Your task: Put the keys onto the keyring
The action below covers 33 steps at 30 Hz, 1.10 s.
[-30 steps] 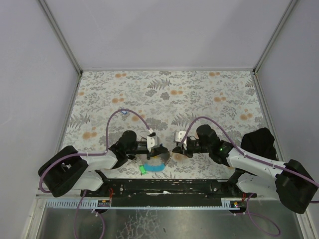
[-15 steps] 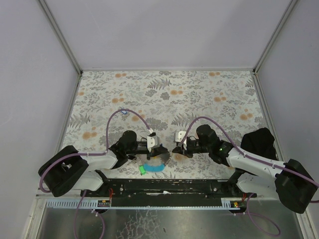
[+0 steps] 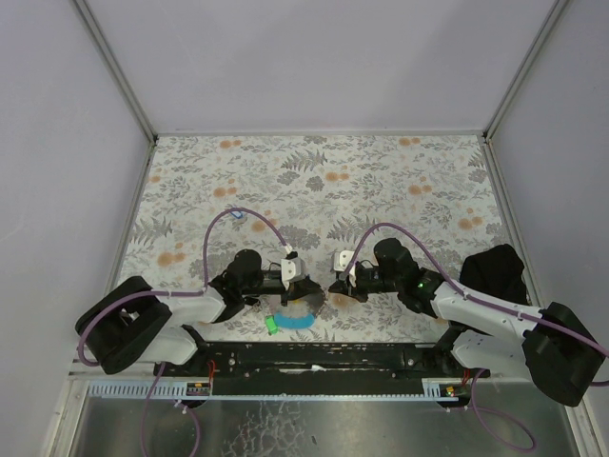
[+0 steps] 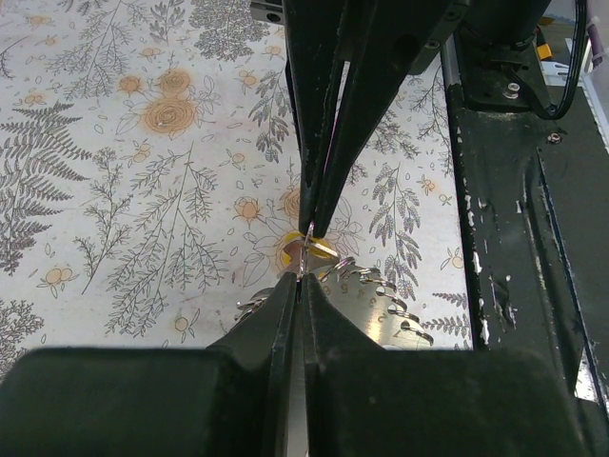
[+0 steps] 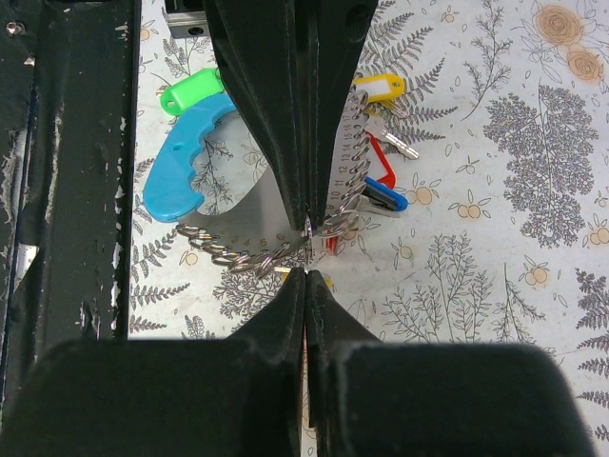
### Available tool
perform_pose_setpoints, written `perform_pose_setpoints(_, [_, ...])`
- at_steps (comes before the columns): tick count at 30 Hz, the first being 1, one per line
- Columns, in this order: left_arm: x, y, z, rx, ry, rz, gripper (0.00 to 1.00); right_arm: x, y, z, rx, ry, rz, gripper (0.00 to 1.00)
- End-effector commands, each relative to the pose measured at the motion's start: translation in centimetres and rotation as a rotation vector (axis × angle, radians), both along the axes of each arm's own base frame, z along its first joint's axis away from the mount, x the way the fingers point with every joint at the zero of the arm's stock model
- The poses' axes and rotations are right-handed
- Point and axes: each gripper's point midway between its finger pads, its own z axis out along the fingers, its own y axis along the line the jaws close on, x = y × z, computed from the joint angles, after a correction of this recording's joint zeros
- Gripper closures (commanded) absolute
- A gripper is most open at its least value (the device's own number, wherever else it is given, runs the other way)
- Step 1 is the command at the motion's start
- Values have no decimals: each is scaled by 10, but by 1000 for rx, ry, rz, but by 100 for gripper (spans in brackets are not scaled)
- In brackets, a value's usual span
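The keyring [image 5: 243, 224] lies at the near edge as a grey plate with several wire rings and a light-blue handle [image 5: 186, 162]; in the top view the handle [image 3: 297, 321] shows below the grippers. Yellow [image 5: 381, 89], red [image 5: 383, 164] and blue [image 5: 385, 198] keys hang on its rings. My left gripper [image 5: 306, 225] is shut on one ring of the keyring [image 4: 381, 297]. My right gripper [image 5: 306, 276] meets it tip to tip, shut on a thin key with a yellow cap [image 4: 322, 249]. Both grippers [image 3: 309, 290] [image 3: 331, 286] sit low over the cloth.
A green tag [image 5: 190, 92] lies beside the blue handle. The black base rail [image 4: 514, 190] runs close beside the keyring, also in the right wrist view [image 5: 67, 162]. Purple cables [image 3: 233, 214] arch over both arms. Flowered cloth [image 3: 314, 181] stretches to the grey walls.
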Motion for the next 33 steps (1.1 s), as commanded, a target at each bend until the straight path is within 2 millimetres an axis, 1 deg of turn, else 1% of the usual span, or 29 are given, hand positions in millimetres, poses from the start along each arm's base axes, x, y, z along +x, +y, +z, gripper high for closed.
perform_pose_setpoints(1, [7,-9,25,-76,-66,-3,100,6,13,23,67,-49,10,100])
perform_pose_setpoints(18, [19,-13,16,-24,-2,44,100,9,20,25,51,-51,14,100])
perform_pose_setpoints(26, [30,-12,16,-3,49,120,100,9,15,20,10,-54,-2,100])
perform_pose_setpoints(33, [40,-13,10,28,128,184,100,12,12,17,-27,-57,-15,100])
